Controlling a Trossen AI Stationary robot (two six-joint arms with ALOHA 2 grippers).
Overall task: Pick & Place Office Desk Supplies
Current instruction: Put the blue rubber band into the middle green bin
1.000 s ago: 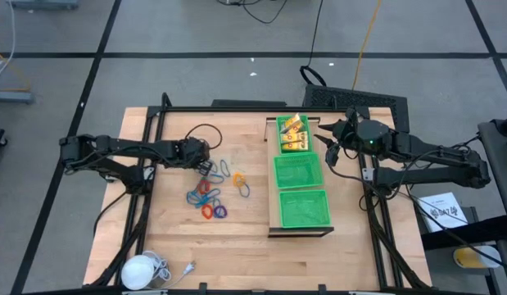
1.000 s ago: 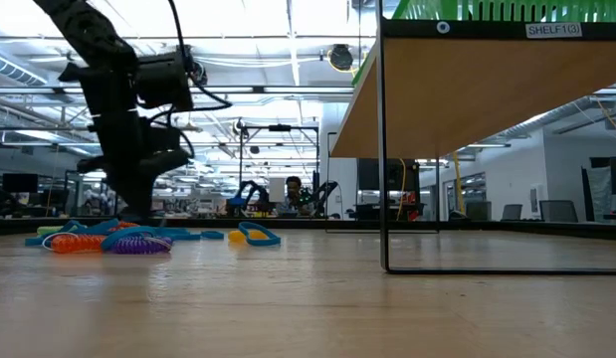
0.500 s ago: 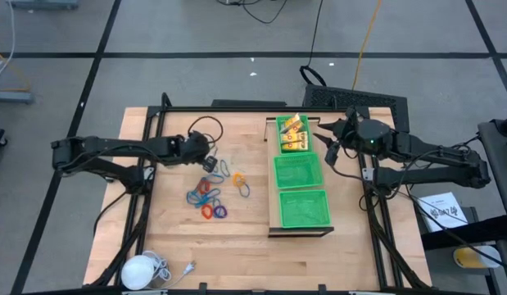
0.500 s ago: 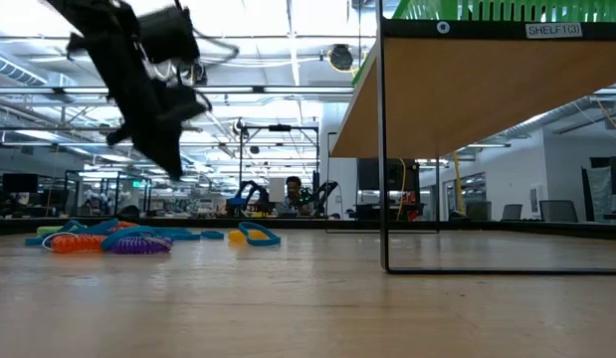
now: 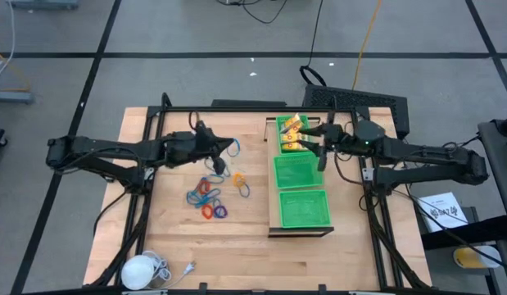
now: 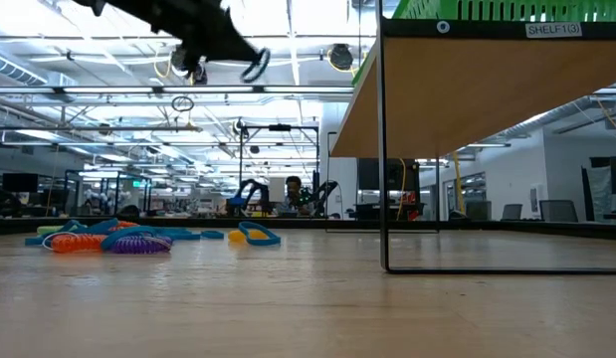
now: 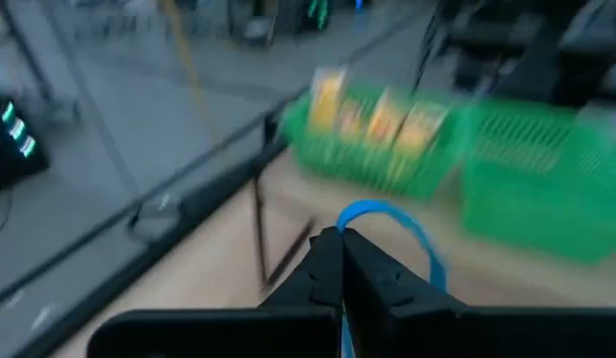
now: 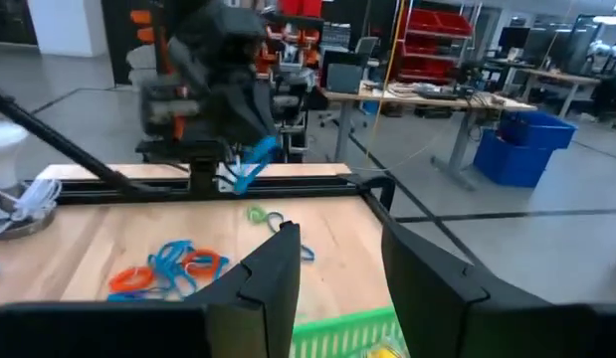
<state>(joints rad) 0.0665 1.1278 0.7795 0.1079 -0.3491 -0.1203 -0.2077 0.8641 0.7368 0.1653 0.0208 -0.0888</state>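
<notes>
My left gripper (image 5: 222, 149) hangs well above the table, left of the green trays, shut on a thin blue ring (image 7: 392, 221). In the low view the ring (image 6: 256, 66) shows high up at the fingertips. Several coloured rings and blue clip-like pieces (image 5: 209, 197) lie in a loose pile on the wooden table below. Yellow packets (image 5: 292, 133) sit in the far green tray (image 5: 279, 149) of the shelf. My right gripper (image 8: 337, 268) is open above that tray's right side, pointing level toward the table's left, with nothing between its fingers. My left gripper pinches the blue ring at one spot on its rim (image 7: 343, 231), between its two fingertips. The fingers point nearly level toward the table's right side. The ring's loop juts out past the fingertips, lifted clear of the table.
Two more green mesh trays (image 5: 296, 174) (image 5: 305, 208) stand on the raised shelf, nearer the table's front. A white round object with a cord (image 5: 140, 269) lies at the near left corner. Bare wood lies between the ring pile and the shelf legs (image 6: 383, 159).
My left gripper has risen from the ring pile with the blue ring, tipped from pointing down to nearly level, and moved toward the shelf on the right. My right gripper has tipped up to level and reached a little toward the table's left over the far tray.
</notes>
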